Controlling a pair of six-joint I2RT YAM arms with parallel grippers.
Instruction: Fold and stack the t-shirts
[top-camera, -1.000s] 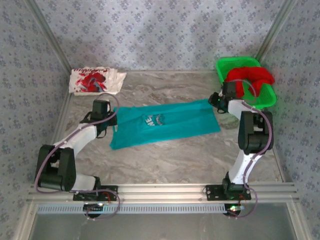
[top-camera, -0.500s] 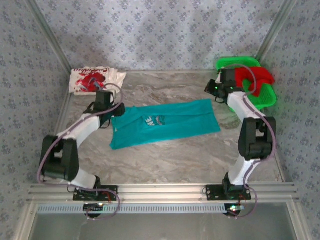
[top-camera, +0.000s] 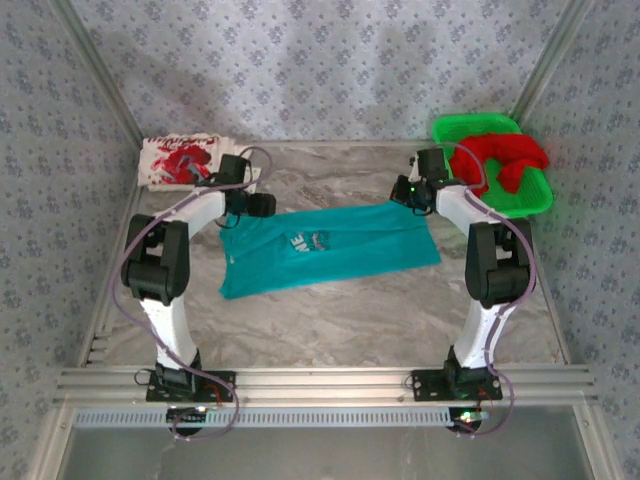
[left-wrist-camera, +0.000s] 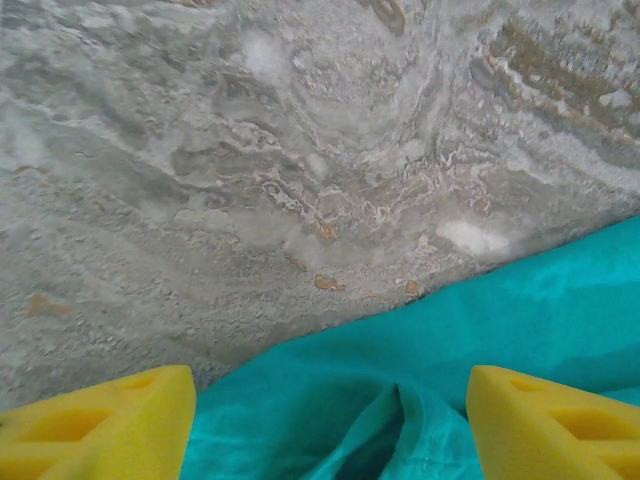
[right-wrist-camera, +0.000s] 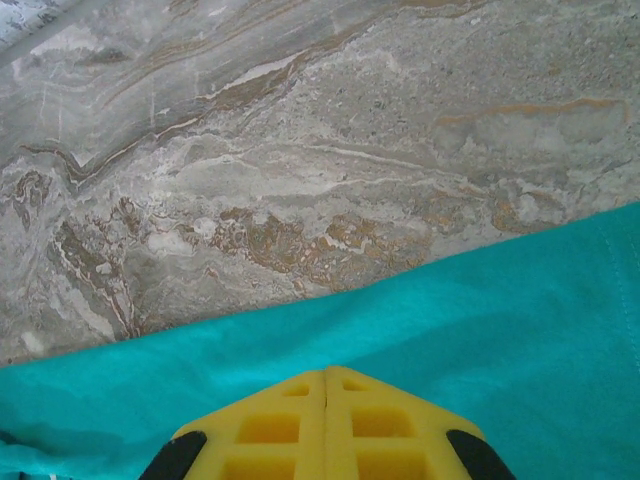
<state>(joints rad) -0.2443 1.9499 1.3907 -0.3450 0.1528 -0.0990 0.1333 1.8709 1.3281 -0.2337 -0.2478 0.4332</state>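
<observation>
The teal t-shirt (top-camera: 330, 245) lies folded lengthwise in the middle of the table, white lettering facing up. My left gripper (top-camera: 262, 205) hovers at its far left corner, open; the two yellow fingers (left-wrist-camera: 100, 425) stand wide apart over a raised fold of teal cloth (left-wrist-camera: 420, 420). My right gripper (top-camera: 405, 190) is at the shirt's far right corner, shut, its fingers (right-wrist-camera: 325, 400) pressed together just over the teal cloth (right-wrist-camera: 520, 320) with nothing seen between them. The white t-shirt with red print (top-camera: 185, 160) lies folded at the back left. The red t-shirt (top-camera: 500, 155) sits bunched in the basket.
The green plastic basket (top-camera: 465, 128) stands at the back right corner. Patterned walls close the table on three sides. Bare marble (top-camera: 340, 320) stretches between the teal shirt and the arm bases.
Both arms swung inward to the teal shirt's far edge: the left gripper from the shirt's left side to its far left corner, the right from beside the basket to the far right corner.
</observation>
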